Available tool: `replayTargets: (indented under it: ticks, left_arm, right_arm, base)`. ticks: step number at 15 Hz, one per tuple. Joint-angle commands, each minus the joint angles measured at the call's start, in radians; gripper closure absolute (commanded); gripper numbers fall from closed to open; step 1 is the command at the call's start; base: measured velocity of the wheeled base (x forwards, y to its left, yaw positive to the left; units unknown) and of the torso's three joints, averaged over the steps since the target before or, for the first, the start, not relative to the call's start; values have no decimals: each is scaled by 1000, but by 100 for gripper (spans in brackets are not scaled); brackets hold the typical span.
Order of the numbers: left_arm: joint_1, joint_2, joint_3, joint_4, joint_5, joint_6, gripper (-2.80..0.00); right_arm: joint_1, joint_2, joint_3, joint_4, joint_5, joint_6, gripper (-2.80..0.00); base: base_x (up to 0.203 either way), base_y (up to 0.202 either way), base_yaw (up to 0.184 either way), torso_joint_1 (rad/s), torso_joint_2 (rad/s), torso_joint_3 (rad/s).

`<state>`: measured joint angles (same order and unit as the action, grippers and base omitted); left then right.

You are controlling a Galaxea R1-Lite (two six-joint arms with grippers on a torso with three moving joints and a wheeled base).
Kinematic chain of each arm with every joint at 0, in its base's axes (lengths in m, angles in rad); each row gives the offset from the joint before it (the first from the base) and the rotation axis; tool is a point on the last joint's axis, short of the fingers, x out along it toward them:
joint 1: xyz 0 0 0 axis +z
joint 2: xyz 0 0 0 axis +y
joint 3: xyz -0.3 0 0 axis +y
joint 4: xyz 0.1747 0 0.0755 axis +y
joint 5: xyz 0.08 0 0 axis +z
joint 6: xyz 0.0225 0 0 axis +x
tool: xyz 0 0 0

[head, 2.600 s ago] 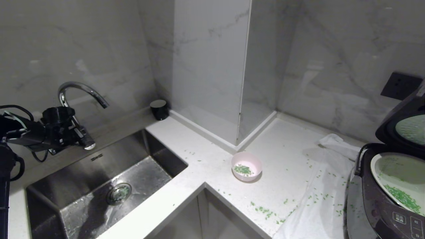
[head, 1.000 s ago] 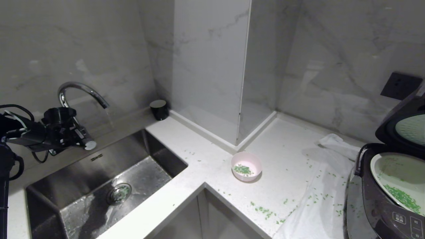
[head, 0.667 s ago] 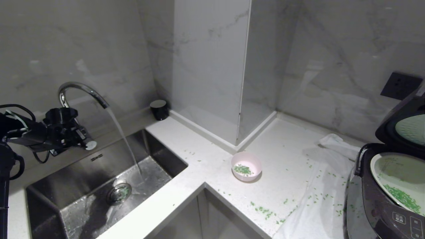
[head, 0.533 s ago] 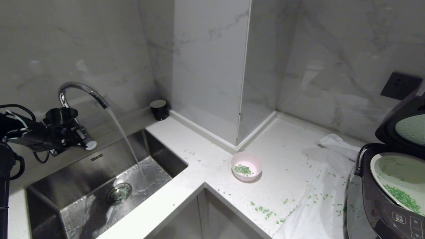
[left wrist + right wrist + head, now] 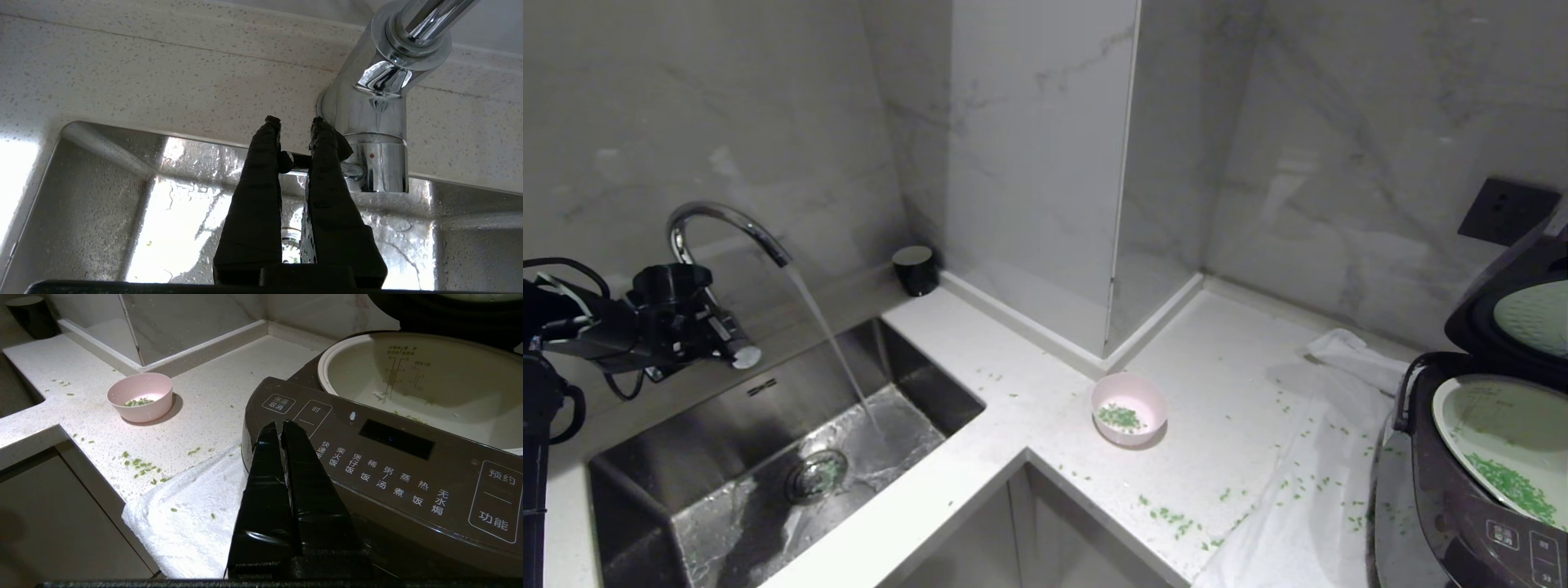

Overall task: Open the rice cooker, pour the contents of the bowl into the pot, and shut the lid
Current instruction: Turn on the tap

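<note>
The rice cooker (image 5: 1445,506) stands at the right edge with its lid (image 5: 1511,314) raised upright. Its white pot (image 5: 1503,416) holds green bits (image 5: 1515,488). The pink bowl (image 5: 1129,408) sits mid-counter with some green contents (image 5: 1121,418) inside. My left gripper (image 5: 295,124) is far left at the sink, shut on the faucet handle (image 5: 292,161). In the right wrist view my right gripper (image 5: 278,425) is shut and empty in front of the cooker's button panel (image 5: 388,465), with the bowl (image 5: 141,396) beyond it.
The faucet (image 5: 719,220) pours a stream of water (image 5: 833,351) into the steel sink (image 5: 768,400). A black cup (image 5: 915,269) stands in the corner. A white towel (image 5: 1307,506) lies under the cooker, and green bits (image 5: 1172,516) are scattered over the counter.
Water has started running from the faucet and now reaches the sink bottom. My left gripper has stayed on the handle, barely moving. Bowl and cooker are unchanged.
</note>
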<state>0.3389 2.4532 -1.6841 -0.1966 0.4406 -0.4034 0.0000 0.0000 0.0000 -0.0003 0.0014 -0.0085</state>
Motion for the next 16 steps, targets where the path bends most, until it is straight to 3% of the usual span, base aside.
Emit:
replayTargets:
  ticks: [1, 16]
  left_arm:
    - [0, 4, -3, -3, 3, -3, 0]
    - [-3, 4, -14, -3, 3, -6, 0]
  right_arm:
    - [0, 0, 3, 0, 0, -1, 0]
    - [0, -2, 3, 0, 0, 0, 0]
  base:
    - [0, 0, 0, 0, 0, 0]
    - [0, 0, 0, 0, 0, 0]
